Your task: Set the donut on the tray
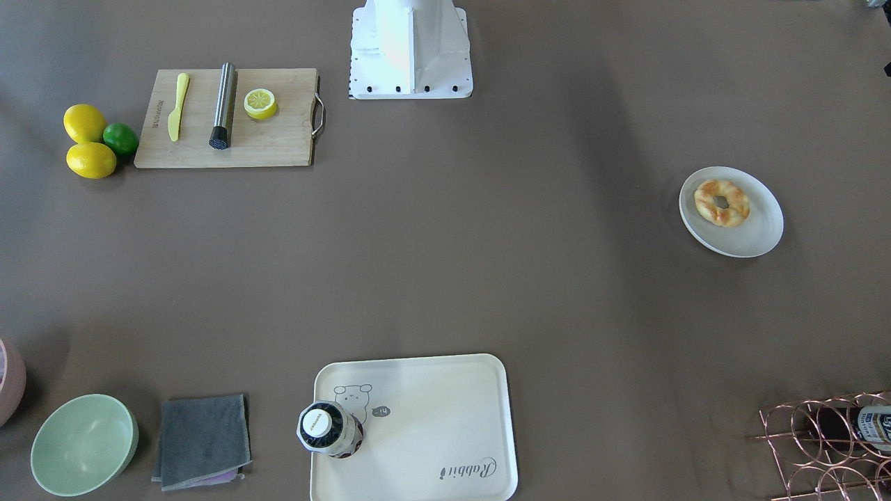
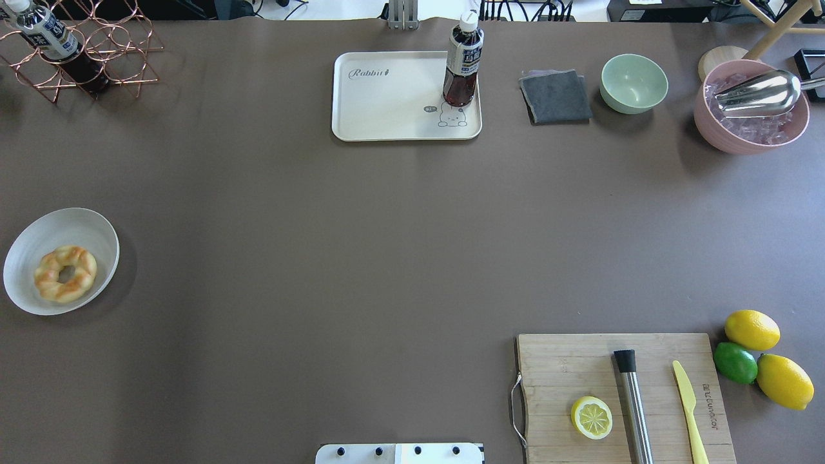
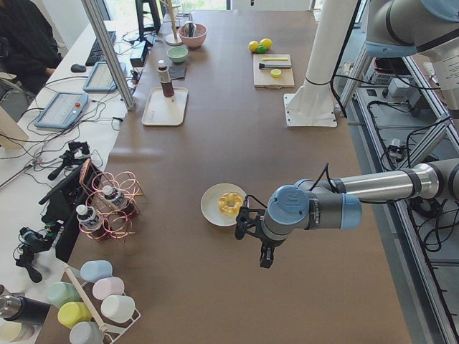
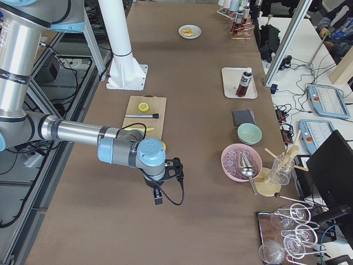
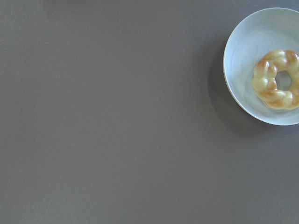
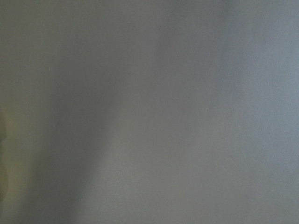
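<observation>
The task is judged to be at its start, with the reach for the donut (image 1: 722,202) not yet made: it lies flat on a white plate (image 1: 759,236) toward the robot's left end of the bench (image 1: 487,264), untouched. The tray (image 1: 431,390) sits well apart from it at the far edge, mid-bench, with a bottle (image 1: 328,429) standing upright on the corner by the bear drawing and the rest bare. The next move probably falls to the nearer left arm. It would need to centre over the ring, come down with its fingers spread wide enough to take one side of the ring, clamp gently, then carry it across to a bare part of the tray clear of the bottle. In the left side view the left tool (image 3: 265,259) points down above the bench just beside the plate, not over it; its wrist camera has the donut off in the upper right corner. The right tool (image 4: 157,199) hangs over bare bench near the cutting board. Both show only in the side views, so whether their fingers are apart or together cannot be told.
</observation>
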{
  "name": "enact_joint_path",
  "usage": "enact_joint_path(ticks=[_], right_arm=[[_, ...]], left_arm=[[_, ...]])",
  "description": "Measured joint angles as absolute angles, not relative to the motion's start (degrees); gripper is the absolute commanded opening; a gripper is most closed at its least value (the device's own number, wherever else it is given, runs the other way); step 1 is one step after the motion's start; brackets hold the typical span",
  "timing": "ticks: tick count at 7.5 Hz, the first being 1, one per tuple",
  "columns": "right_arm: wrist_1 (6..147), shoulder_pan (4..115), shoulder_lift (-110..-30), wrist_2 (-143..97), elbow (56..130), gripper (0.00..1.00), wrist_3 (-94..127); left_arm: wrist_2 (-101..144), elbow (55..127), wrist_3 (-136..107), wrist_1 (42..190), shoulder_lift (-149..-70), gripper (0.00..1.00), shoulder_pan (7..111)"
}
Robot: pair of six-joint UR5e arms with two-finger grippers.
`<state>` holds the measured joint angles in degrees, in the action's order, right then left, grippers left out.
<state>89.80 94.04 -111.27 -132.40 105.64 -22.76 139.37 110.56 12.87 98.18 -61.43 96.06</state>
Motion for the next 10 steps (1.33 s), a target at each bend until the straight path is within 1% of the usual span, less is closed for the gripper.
enact_joint_path(ticks=[10], right_arm=[[89.12, 94.05, -110.92, -132.45, 105.58, 0.99, -22.59]], left_arm=[[139.48, 110.21, 12.49, 99.76, -60.56, 0.97, 96.19]])
